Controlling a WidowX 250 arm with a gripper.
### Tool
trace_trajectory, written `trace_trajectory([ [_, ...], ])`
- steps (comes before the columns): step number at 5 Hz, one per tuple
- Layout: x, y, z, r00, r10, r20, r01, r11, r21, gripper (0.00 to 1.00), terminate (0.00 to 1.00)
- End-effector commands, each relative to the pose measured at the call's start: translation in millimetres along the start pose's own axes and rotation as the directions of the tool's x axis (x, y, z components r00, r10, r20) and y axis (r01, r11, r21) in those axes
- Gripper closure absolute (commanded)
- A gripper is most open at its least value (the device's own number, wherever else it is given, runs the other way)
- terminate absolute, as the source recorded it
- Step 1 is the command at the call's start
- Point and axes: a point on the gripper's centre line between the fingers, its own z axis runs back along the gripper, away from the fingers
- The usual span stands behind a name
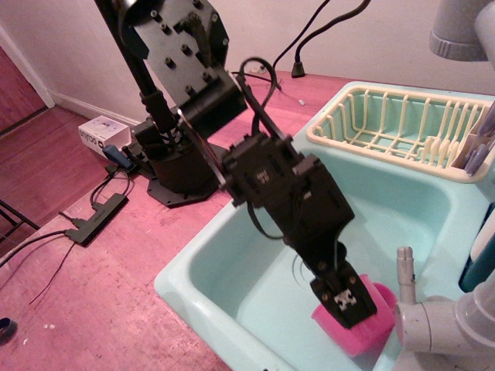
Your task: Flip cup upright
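Observation:
The bright pink cup (363,328) lies on its side on the floor of the mint-green sink (232,263), near the front right corner beside the white faucet. My black gripper (346,300) reaches down into the sink and sits right over the cup, its tip covering the cup's upper left part. I cannot tell whether the jaws are open or closed on the cup, since the gripper body hides them.
A white faucet (433,325) stands at the sink's front right, close to the cup. A cream dish rack (402,124) sits at the back right. The arm's black base (182,166) stands on the pink counter to the left, with cables and a power strip (97,216).

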Motion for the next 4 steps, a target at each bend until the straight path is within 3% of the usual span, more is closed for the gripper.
trace_trajectory([
  [1,3.2,-22.2,-0.2,1.000,0.011,-0.002,-0.011,0.998,-0.056,0.00,0.00],
  [2,3.3,-27.7,-3.0,1.000,0.013,-0.009,-0.014,0.999,-0.048,1.00,0.00],
  [4,2.2,-25.3,1.6,1.000,0.016,-0.019,-0.017,0.999,-0.037,1.00,0.00],
])
